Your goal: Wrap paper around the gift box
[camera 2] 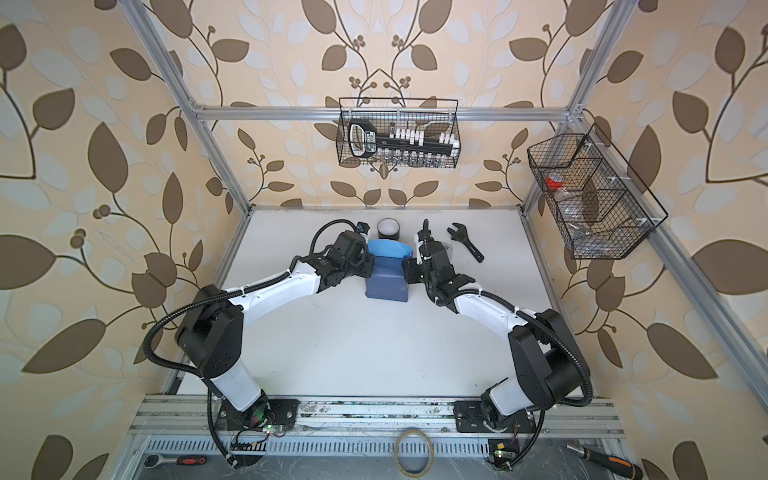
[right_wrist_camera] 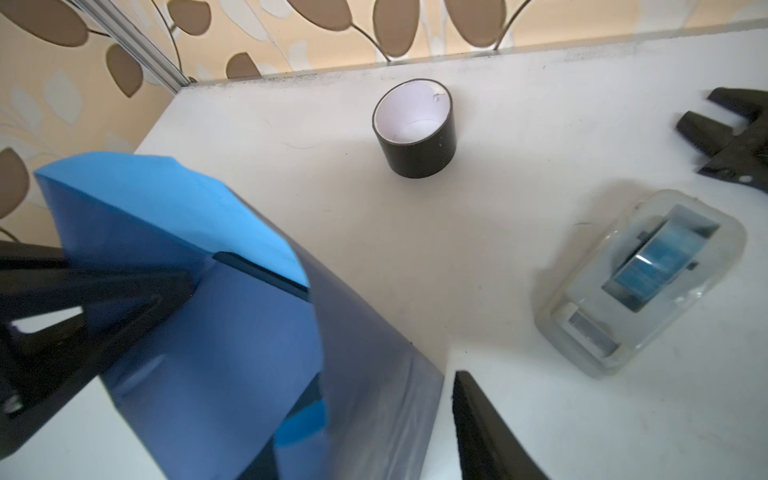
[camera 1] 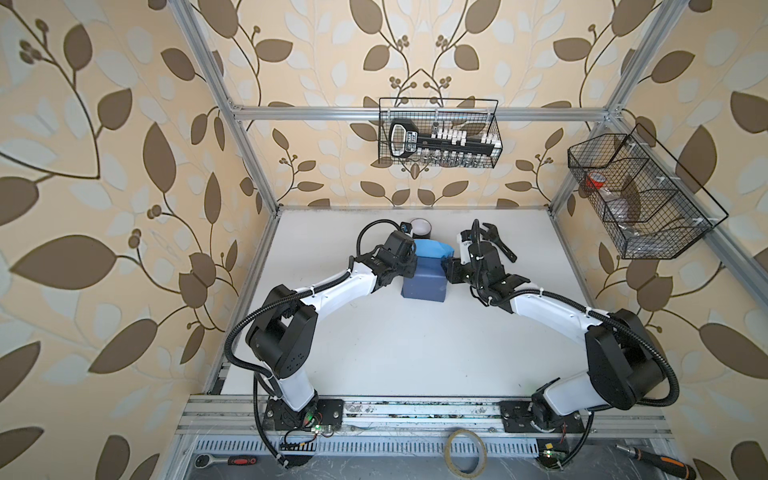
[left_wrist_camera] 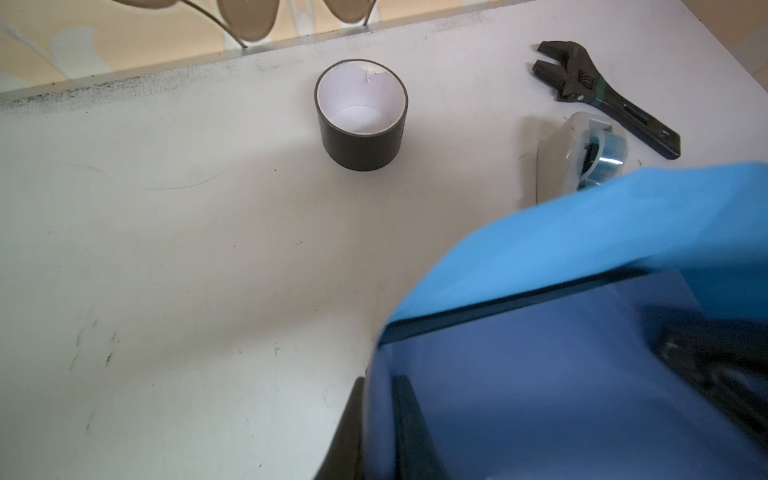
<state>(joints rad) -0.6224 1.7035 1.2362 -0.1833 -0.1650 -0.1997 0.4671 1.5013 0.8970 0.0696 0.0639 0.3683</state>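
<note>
Our left pincer pinches the paper folded over the box on the bench; we judge our right pincer open beside it.

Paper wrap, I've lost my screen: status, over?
Left gripper shut on paper, right gripper open beside it. Paper over box, far flap up. Tape roll close behind flap.

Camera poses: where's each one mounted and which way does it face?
Top views: above the arm bases, looking down toward the back wall; both arms, left gripper, right gripper flanking the paper.
Left wrist: left arm, faces the back wall; own fingers on the paper.
Right wrist: right arm, same heading; both own fingers, plus the left gripper.
Both wrist views share the black tape roll.
</note>
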